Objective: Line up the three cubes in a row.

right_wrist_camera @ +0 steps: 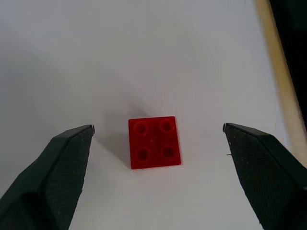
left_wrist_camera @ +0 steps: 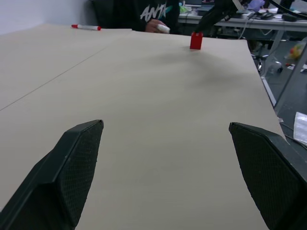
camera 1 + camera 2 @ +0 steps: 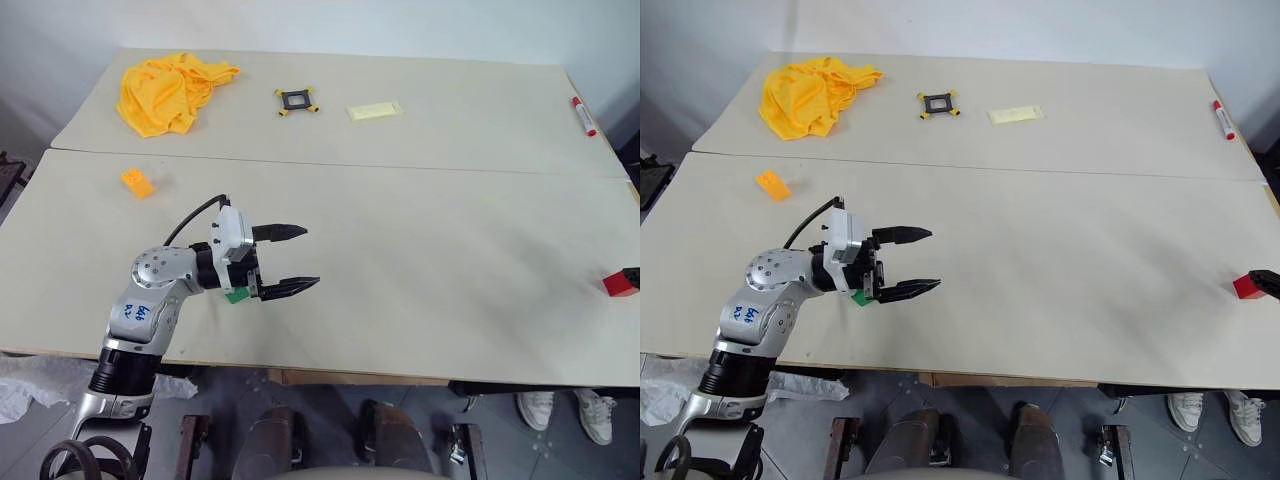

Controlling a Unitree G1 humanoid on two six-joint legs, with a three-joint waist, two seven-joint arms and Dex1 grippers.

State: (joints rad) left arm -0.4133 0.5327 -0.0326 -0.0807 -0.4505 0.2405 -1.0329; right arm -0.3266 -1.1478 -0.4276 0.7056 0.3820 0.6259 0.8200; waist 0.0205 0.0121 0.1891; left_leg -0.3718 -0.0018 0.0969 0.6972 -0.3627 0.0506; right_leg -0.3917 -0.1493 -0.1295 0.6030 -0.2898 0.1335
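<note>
Cubes lie well apart on the surface (image 3: 400, 260). Orange-yellow cube (image 3: 137, 182) sits at the left, near the yellow cloth (image 3: 170, 90). Green cube (image 3: 236, 294) lies just beside the left gripper (image 3: 296, 259), whose fingers are spread and empty. Red cube (image 1: 154, 142) sits near the right edge, between the spread fingers of the right gripper (image 1: 158, 143), untouched.

Head stereo pair: high, looking forward and down over whole table (image 3: 420, 300), far; near-identical scene, slight sideways offset. Left wrist camera: low, near level, looking across tabletop toward red cube (image 2: 195, 40) at far edge. Right wrist camera: close, angled steeply down on same red cube (image 1: 154, 142), between its fingers.
</note>
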